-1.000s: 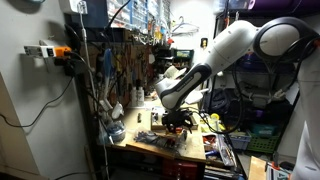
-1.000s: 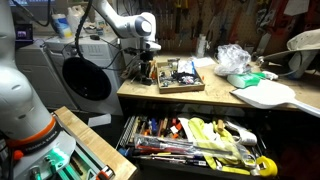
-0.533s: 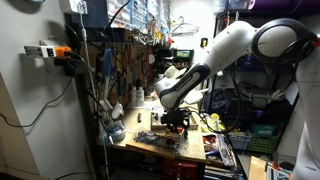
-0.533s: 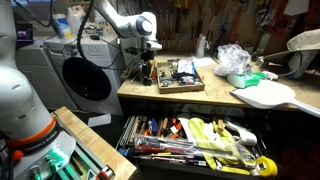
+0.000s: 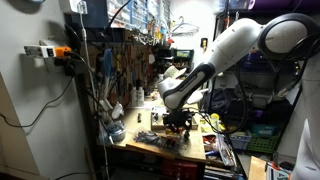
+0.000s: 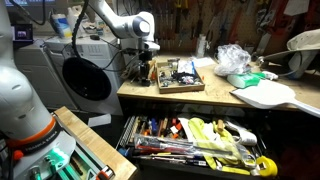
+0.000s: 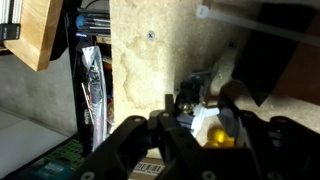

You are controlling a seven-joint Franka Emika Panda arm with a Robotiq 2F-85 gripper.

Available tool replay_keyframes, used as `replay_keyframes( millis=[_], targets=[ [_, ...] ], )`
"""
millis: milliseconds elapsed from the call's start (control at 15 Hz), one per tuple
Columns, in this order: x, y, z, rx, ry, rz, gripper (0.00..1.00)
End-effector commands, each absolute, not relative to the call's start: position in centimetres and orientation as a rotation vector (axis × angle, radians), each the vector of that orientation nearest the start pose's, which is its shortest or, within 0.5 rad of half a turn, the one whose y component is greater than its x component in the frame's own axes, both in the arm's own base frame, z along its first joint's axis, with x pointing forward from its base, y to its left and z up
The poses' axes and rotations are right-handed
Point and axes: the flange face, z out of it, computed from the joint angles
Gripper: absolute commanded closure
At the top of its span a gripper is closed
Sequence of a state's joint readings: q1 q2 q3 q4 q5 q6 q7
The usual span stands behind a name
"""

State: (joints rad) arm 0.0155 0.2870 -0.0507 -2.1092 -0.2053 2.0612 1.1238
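Observation:
My gripper (image 7: 200,122) is down on a worn wooden board (image 7: 150,70), and its jaws are shut round a small part (image 7: 212,135) with a dark body and a pale grey-white piece on top. In both exterior views the gripper (image 5: 178,120) (image 6: 147,68) hangs at the edge of a shallow wooden tray (image 6: 163,88) of small parts on a workbench (image 6: 215,100). The white arm (image 5: 215,60) reaches down to it. In the exterior views the held part is too small to make out.
An open drawer (image 6: 200,140) full of hand tools juts out below the bench. A crumpled plastic bag (image 6: 235,58) and a flat white object (image 6: 265,95) lie further along the bench. A tool-hung pegboard (image 5: 120,60) stands behind the tray. A wooden block (image 7: 40,30) lies off the board's edge.
The jaws have closed round the small dark and white part. The arm has hardly moved.

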Motion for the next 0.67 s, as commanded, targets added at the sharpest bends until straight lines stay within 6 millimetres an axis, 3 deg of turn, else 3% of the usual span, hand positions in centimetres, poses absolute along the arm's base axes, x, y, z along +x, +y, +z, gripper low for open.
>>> replay_keyframes(
  millis=[0,600],
  targets=[
    [50.0,-3.6,25.8,-2.92,1.68,0.254,0.79],
    [45.1,-5.2,27.2,-2.748,1.553,-0.075,0.79]
  ],
)
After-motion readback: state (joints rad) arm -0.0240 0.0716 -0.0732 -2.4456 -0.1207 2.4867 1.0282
